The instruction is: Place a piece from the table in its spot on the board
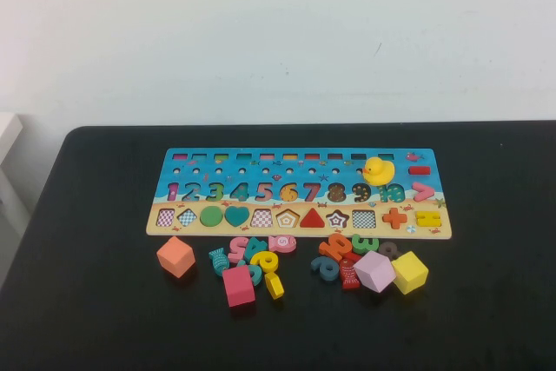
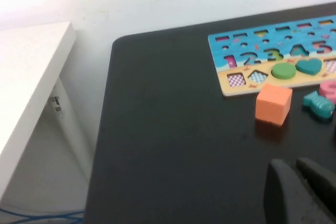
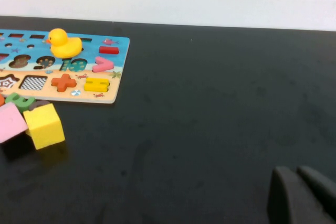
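High view: we note the piece [image 1: 274,285] just nearside of its place [image 1: 287,217], mid-table [image 1: 87,319], roughly between left gripper [image 2: 294,166] and right gripper [image 3: 297,172] toward the near corners, jaws together on both.

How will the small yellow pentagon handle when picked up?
The pentagon looks like thin rigid wood: probably stiff and light. Sitting close by the red cube, it may be awkward to pinch. Left gripper and right gripper are shut, over the table's left and right sides.
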Controlling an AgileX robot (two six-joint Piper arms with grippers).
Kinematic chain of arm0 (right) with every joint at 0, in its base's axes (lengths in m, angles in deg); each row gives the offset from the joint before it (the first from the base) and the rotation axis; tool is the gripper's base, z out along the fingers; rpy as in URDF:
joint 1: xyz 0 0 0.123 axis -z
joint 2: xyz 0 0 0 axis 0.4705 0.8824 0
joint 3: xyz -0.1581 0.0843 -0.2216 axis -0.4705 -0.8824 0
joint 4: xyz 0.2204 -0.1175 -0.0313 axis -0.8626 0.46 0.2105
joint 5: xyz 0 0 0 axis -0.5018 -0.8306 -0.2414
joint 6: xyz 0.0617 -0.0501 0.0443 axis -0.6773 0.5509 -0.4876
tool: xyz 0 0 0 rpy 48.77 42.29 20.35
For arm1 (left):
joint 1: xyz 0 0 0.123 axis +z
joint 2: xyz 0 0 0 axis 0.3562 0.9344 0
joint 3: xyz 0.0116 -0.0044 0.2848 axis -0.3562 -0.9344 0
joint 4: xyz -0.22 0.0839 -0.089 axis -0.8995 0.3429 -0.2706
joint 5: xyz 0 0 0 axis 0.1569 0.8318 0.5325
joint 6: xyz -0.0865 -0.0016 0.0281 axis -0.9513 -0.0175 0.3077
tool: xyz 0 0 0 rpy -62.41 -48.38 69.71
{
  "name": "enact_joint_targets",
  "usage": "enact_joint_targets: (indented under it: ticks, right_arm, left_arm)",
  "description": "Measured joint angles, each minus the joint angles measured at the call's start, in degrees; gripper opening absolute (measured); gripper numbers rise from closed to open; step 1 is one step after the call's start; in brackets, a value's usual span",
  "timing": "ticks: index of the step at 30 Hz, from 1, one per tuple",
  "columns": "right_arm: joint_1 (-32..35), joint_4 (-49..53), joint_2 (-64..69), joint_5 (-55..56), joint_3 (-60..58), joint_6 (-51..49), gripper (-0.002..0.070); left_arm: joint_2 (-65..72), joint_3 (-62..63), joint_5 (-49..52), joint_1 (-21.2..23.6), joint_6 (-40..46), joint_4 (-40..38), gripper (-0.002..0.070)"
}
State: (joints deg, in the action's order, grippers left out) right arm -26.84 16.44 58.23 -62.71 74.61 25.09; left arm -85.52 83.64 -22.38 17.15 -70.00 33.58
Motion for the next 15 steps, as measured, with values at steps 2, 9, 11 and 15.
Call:
enact_joint_targets:
  ticks: [2, 9, 11, 15]
  right_arm:
    - [0.0, 0.0, 0.0, 0.0, 0.0, 0.0, 0.0019]
    - [0.0, 0.0, 0.0, 0.0, 0.0, 0.0, 0.0019]
    - [0.0, 0.0, 0.0, 0.0, 0.0, 0.0, 0.0019]
    - [0.0, 0.0, 0.0, 0.0, 0.0, 0.0, 0.0019]
  left_arm:
    - [0.0, -0.11, -1.81, 0.0, -3.73, -4.18, -0.0002]
    - [0.0, -0.11, -13.17, 0.0, -17.46, -32.0, -0.0001]
    - [0.0, -0.11, -15.6, 0.0, -17.88, -34.54, -0.0001]
    - [0.0, -0.11, -17.58, 0.0, -18.72, -39.62, -0.0001]
